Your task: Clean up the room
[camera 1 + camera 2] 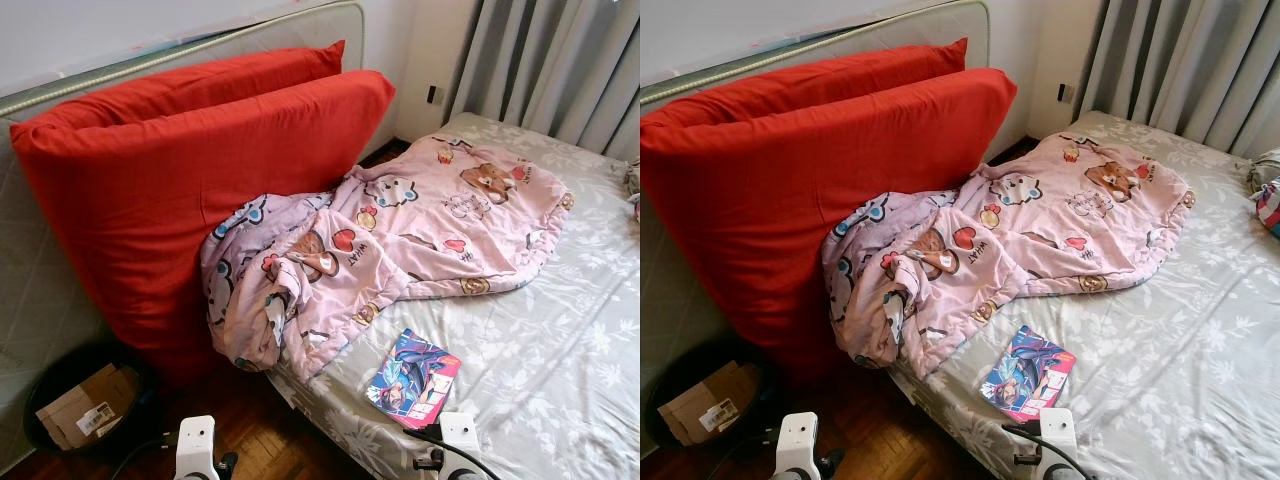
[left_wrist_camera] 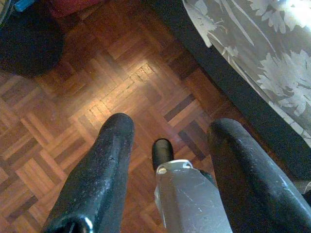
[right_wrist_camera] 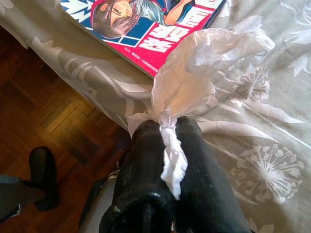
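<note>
Two black fingers of the right gripper (image 3: 167, 127) are pinched tight on a crumpled, thin white tissue (image 3: 204, 73), held over the grey floral bedsheet (image 3: 262, 145) just beside a glossy comic book (image 3: 146, 24) near the mattress edge. Spread apart over wood parquet floor (image 2: 97, 87), the left gripper (image 2: 167, 141) is seen empty. Rumpled pink cartoon-print quilt (image 1: 400, 230) is bunched against a folded red mattress (image 1: 180, 170); a round black bin (image 1: 75, 400) with flat cardboard inside is set on the floor.

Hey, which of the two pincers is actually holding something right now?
The right pincer: its fingers are shut on a crumpled white tissue over the bed edge by the comic book. The left pincer is open, above bare parquet floor.
</note>
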Controlling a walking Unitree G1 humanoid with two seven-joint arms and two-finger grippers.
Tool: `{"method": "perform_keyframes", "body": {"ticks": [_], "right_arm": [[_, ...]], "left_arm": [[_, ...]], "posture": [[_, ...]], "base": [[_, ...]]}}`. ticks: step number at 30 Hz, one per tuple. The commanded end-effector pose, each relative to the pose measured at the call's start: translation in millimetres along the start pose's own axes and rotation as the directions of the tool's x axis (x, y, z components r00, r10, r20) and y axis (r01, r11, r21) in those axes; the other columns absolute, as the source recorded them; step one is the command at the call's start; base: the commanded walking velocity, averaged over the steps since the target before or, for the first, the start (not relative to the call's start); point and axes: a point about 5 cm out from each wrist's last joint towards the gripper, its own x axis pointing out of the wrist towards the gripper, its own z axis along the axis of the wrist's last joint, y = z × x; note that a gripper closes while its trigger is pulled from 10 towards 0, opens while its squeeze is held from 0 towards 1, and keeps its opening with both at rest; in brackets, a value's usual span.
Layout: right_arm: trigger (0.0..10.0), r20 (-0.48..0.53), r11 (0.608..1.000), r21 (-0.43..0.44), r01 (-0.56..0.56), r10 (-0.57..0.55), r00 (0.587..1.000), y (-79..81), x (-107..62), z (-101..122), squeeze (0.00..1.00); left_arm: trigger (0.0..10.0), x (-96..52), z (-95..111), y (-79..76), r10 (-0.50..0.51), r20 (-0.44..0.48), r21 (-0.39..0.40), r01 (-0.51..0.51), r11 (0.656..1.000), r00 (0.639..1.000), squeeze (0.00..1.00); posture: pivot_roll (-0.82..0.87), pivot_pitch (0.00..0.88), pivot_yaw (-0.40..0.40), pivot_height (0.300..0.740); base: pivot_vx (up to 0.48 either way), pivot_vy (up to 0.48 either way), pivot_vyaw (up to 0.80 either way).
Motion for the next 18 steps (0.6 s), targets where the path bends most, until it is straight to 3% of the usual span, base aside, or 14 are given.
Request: {"method": "perform_keyframes", "body": {"ticks": [1, 9, 18], "right_arm": [[10.0, -0.011, 1.0, -0.001, 0.001, -0.001, 1.0, 0.0, 0.0, -1.0, 0.0], [10.0, -0.014, 1.0, -0.002, -0.001, 0.001, 1.0, -0.2, -0.1, -1.9, 0.0], [10.0, -0.015, 1.0, -0.005, -0.004, 0.004, 1.0, -0.7, -0.3, -2.7, 0.0]], "left_arm": [[10.0, -0.3, -1.5, 0.9, 0.005, -0.009, 0.008, -0.005, 1.0, 1.0, 0.0], [10.0, 0.0, -0.2, -0.2, 0.002, 0.0, 0.009, -0.002, 1.0, 1.0, 0.0], [10.0, -0.1, -0.5, -1.0, 0.003, 0.002, 0.007, -0.003, 1.0, 1.0, 0.0]], "posture": [[-0.05, 0.019, -0.005, 0.74], [-0.05, 0.017, -0.007, 0.74], [-0.05, 0.006, -0.009, 0.74]], "base": [[0.0, 0.0, 0.0], [0.0, 0.0, 0.0], [-0.25, 0.0, 0.0]]}}
